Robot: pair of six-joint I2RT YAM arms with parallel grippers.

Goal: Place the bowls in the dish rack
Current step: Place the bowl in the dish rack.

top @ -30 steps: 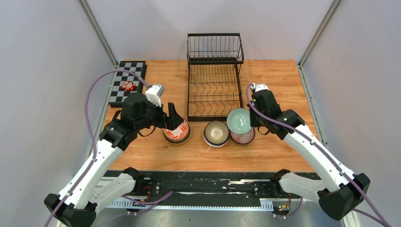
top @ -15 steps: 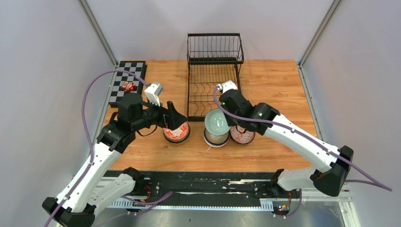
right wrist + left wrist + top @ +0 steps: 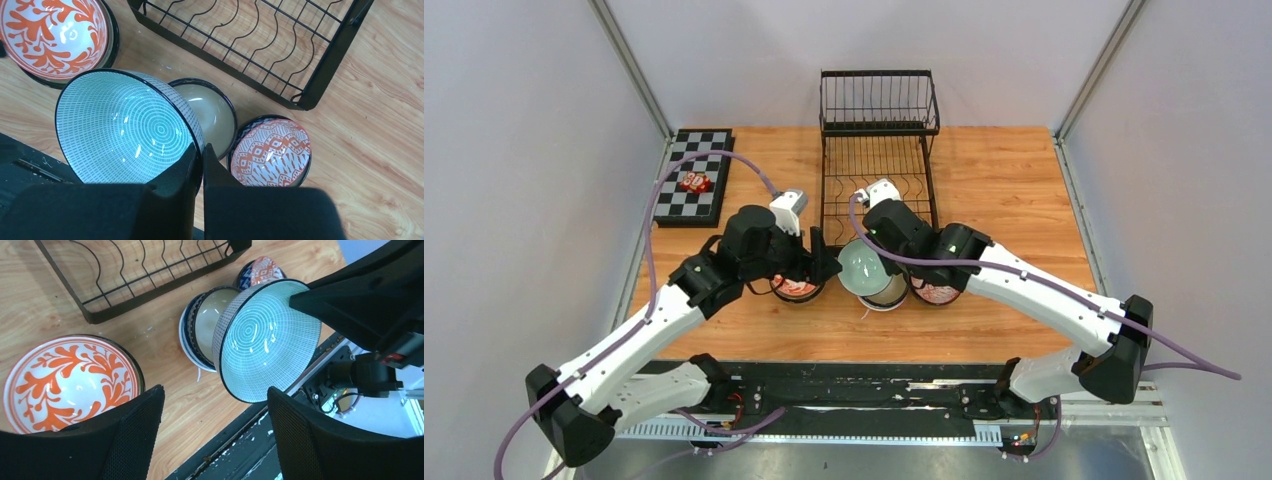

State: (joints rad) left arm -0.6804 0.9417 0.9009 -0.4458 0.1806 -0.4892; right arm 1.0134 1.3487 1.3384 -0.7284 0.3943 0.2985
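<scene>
Swinging inward over the last second, both arms are converging near the middle of the worktop [image 3: 1014, 170]. The left end effector [image 3: 215, 410] is leaving the orange bowl [image 3: 796, 289] and reaching right, fingers spread and empty. The right end effector [image 3: 202, 162] is carrying the pale green bowl [image 3: 861, 268] leftward from above the patterned bowl [image 3: 936, 292].

Risk is building where they are meeting. The right fingers, closed, are pinching only a thin stretch of rim, and the glazed bowl is hanging tilted. A nudge from the left fingers could be enough to work it loose and send it onto the cream bowl [image 3: 886, 290] just beneath. The two end effectors are also sitting very close and could be heading for a clash.

From the wrist cameras, the green bowl is showing fine concentric dashed rings, a dark rim and glossy highlights. It is hovering just near of the dish rack [image 3: 877, 170], which is holding no bowls yet.
</scene>
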